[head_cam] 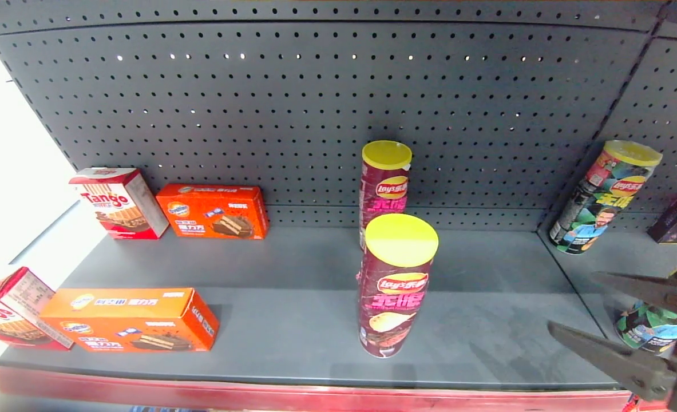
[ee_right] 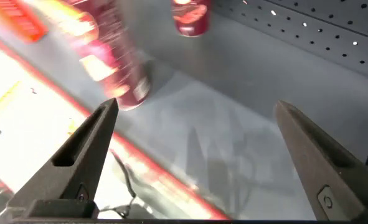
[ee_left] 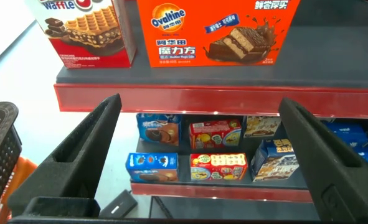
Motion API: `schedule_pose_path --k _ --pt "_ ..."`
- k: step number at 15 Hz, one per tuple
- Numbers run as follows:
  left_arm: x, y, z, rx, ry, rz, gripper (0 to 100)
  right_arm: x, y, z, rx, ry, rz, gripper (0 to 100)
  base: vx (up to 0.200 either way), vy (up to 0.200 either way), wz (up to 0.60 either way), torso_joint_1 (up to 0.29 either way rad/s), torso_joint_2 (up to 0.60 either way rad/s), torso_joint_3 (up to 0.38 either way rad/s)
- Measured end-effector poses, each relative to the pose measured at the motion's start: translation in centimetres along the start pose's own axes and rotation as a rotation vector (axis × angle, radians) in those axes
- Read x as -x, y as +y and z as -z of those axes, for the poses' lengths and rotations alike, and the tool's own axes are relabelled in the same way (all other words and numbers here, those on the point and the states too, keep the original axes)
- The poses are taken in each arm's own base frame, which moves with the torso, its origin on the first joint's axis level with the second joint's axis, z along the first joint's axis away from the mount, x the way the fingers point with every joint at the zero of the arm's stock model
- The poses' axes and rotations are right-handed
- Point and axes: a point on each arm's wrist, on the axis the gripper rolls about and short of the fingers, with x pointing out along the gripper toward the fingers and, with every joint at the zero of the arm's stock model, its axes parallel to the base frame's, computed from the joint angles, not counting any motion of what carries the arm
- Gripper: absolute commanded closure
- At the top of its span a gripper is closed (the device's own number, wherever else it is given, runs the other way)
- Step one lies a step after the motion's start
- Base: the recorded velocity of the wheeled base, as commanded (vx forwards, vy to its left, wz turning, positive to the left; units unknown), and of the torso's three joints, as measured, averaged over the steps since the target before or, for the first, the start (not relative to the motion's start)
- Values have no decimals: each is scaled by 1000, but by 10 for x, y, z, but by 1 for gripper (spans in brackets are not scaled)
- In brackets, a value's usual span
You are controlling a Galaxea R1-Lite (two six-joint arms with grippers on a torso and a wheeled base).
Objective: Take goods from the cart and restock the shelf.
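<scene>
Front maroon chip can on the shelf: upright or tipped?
Upright. The front maroon chip can stands on its base on the grey shelf, yellow lid facing up; the open right gripper is clear of it.

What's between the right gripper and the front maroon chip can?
Nothing. In the head view, only bare grey shelf board lies between the open right gripper and the front maroon cylindrical chip can with the yellow lid.
</scene>
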Motion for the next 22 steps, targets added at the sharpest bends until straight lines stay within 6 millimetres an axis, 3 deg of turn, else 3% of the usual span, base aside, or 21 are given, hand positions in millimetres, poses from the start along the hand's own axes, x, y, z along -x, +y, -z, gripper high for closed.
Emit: schedule_pose_path --k 4,9,10,17,22 --pt "0 0 0 -1 0 1 0 47 2 51 -14 -40 -33 0 0 0 0 0 0 0" --pt "0 0 0 -2 0 2 0 79 2 137 -31 80 -11 0 0 0 0 0 0 0" --pt "0 0 0 -2 1 2 0 84 1 145 -36 98 22 0 0 0 0 0 0 0" --pt "-1 0 0 -2 5 6 0 100 7 158 -127 -18 536 0 0 0 0 0 0 0" --pt "-1 0 0 -2 2 6 0 108 14 164 -112 -149 666 0 0 0 0 0 0 0"
